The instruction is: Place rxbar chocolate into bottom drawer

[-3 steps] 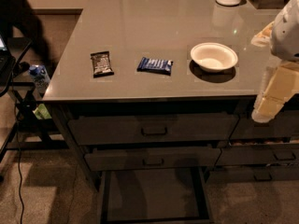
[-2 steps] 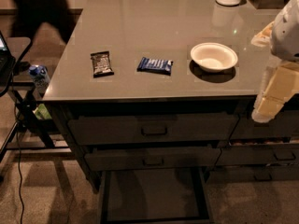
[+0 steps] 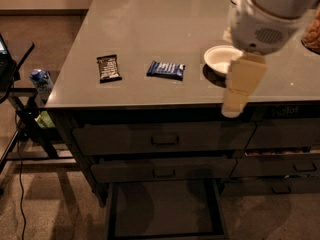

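Far left of the gripper, off the counter, is a small blue-and-white container (image 3: 41, 80) on a dark stand. It's irrelevant. On the glossy grey countertop (image 3: 165, 19) the rxbar chocolate (image 3: 108, 67), a flat bar in a dark brown-black wrapper with pale lettering, lies well left of the gripper, untouched. Between it and the gripper sits the blue-wrapped bar with white lettering (image 3: 165, 70), nearer the tool. Below and left of the gripper the bottom drawer (image 3: 162, 211), a deep dark grey tray, is pulled open with nothing visible in it. The two shallower handled drawers (image 3: 165, 140) above it are shut. The round white bowl (image 3: 220, 59) is just behind the gripper. The cream-coloured gripper (image 3: 235, 101) hangs from the white arm housing over the counter's front edge and isn't carrying the bar. It's wide open. Risks, my read: the blue bar lies on the way to the target, so a leftward reach could grab or knock the wrong one. A flat bar on a slick top may skid under a pinch. The arm could clip the bowl. A release too far forward misses the drawer. Versus a second ago: the gripper has moved left from the counter's right end toward the bars. Bars, bowl and drawer haven't moved, and the dark figure at the back left is gone.
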Tool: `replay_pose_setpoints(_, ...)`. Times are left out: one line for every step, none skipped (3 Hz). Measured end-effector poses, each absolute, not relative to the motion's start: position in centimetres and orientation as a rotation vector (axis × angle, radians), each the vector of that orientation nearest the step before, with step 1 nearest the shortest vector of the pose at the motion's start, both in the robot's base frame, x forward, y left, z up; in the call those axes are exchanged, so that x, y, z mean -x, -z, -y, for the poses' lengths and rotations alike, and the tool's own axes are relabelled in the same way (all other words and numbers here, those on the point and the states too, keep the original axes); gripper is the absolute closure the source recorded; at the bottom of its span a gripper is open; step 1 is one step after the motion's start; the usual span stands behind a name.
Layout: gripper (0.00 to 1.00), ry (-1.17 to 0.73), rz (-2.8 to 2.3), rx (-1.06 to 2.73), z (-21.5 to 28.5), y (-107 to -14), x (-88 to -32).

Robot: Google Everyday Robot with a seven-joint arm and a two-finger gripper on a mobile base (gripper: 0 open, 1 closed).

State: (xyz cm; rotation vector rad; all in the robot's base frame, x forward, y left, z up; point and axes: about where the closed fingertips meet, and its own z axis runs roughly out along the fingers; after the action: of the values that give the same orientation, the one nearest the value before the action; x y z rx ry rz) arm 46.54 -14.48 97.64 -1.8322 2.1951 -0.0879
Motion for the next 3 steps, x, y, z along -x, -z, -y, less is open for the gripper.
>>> replay_pose_setpoints(0.00,0.087,-2.112,1.919,8.4,-98.1,-48.7)
replay_pose_setpoints(0.00,0.087,-2.112,1.919,8.3,-98.1,-48.7)
replay_pose_setpoints(0.00,0.101,-2.087,1.920,7.0,-97.7,-50.5)
